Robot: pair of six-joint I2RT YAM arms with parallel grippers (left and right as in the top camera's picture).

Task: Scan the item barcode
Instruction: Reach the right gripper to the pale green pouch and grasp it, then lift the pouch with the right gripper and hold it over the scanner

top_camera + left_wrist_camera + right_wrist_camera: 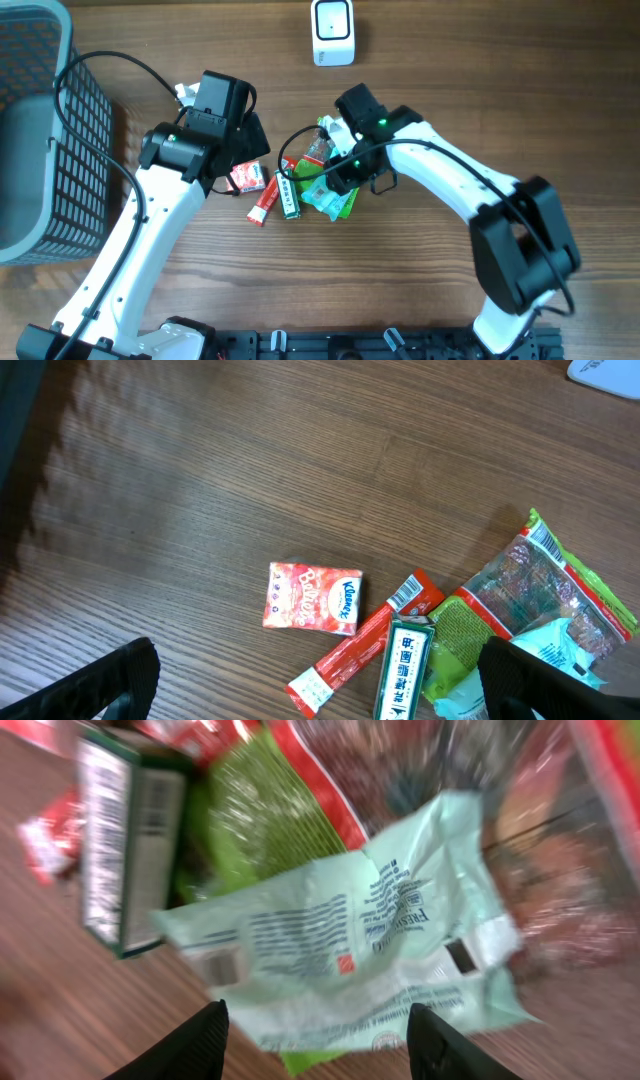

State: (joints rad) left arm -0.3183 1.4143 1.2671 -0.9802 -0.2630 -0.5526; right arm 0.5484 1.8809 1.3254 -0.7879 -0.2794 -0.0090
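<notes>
The mint-green pouch (326, 204) lies in the middle of the overhead frame, at the lower right of a small heap on the wooden surface (450, 90). The right jaws hang directly over it, spread part-way, their two dark fingers (195, 1045) showing at the bottom of the right wrist view with the pouch's lower edge between them. That view is blurred, so I cannot tell whether the tips touch the pouch, though nothing looks pinched.

A clear snack bag (545, 585) with red and green edges lies partly under the pouch. A dark green box (288, 196) lies just left of it, with a red stick packet (266, 205) alongside the box. A red Kleenex packet (312, 597) sits slightly apart on the heap's left.

The left jaws are spread wide and empty, their fingers (110, 685) at the bottom corners of the left wrist view, above the heap's left side. The white scanner (332, 32) stands at the top centre, well apart from the heap. A grey mesh basket (60, 150) fills the left edge.
</notes>
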